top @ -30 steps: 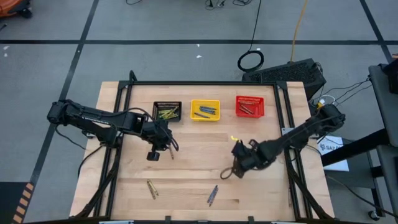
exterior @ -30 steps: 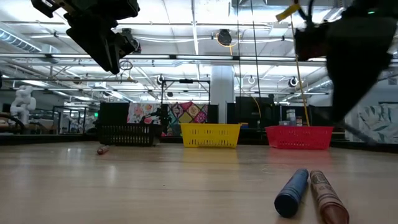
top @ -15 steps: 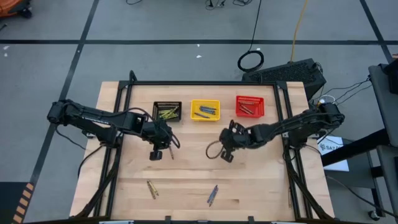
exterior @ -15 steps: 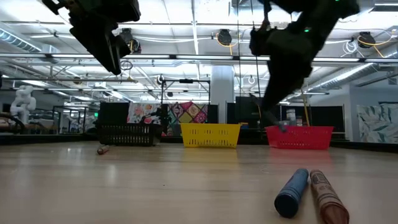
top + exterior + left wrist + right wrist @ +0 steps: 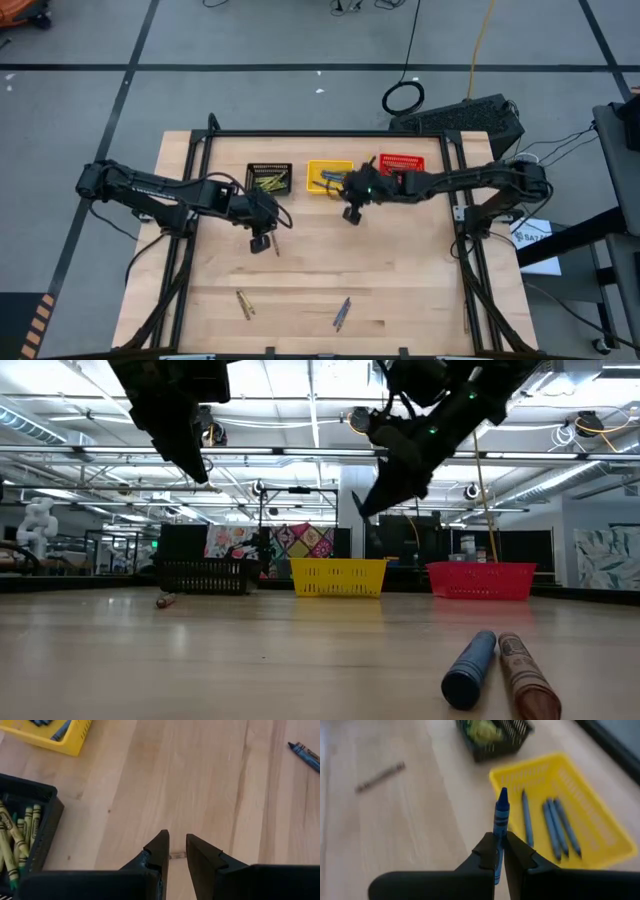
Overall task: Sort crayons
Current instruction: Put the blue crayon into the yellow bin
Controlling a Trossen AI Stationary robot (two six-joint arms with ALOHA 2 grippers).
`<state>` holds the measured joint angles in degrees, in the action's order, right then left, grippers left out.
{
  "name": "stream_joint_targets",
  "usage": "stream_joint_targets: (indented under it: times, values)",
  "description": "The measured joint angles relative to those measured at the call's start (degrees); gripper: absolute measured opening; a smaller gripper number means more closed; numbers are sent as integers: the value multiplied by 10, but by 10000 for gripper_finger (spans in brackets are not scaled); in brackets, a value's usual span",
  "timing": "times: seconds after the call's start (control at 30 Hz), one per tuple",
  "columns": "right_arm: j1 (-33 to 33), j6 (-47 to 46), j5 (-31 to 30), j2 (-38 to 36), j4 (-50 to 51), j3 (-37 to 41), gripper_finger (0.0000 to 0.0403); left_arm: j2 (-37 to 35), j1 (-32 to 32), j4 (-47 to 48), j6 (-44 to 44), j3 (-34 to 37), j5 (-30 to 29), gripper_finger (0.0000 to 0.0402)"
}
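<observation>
My right gripper [image 5: 350, 213] hangs above the table just short of the yellow basket [image 5: 318, 186] and is shut on a blue crayon [image 5: 500, 812]. The yellow basket [image 5: 600, 827] holds several blue crayons. My left gripper [image 5: 261, 243] hovers open near the black basket [image 5: 268, 179], which holds olive crayons [image 5: 20, 827]. A brownish crayon [image 5: 276, 245] lies on the table beside it. An olive crayon [image 5: 243, 303] lies near the front edge, as does a blue and brown pair [image 5: 342, 313]. The red basket [image 5: 402, 170] holds brownish crayons. My right gripper pinches the blue crayon's lower half [image 5: 498, 829] between its two fingers. The crayon lies crosswise to the fingers and sticks out on both sides of their tips. It is lifted clear of the table, slanting over the wood toward the yellow basket.
The three baskets stand in a row along the far edge of the wooden table [image 5: 420, 290]. A black frame rail [image 5: 320, 133] runs round the table. In the low view the blue crayon [image 5: 470, 668] and the brown crayon [image 5: 525, 678] lie close to the camera.
My right gripper has swung from the table's right middle toward the far edge and left, up to the yellow basket, rising a little and turning, with the blue crayon still between its shut fingers. My left gripper has rolled about its own axis without leaving its place.
</observation>
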<state>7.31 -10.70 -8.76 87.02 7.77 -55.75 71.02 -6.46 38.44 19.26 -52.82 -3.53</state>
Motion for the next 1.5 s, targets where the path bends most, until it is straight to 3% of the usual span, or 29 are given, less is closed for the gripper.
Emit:
stream_joint_targets:
  times: [0.27,0.53,1.13,1.5]
  values:
    - [87,52,31,0,-61,0,0,0,0,0,30,0,-15,68]
    - [148,59,109,0,-62,0,0,0,0,-5,30,0,-15,68]
    - [152,89,120,69,-96,0,5,0,0,-4,44,0,-15,68]
    - [151,88,120,69,-113,0,69,0,0,-5,39,0,-15,68]
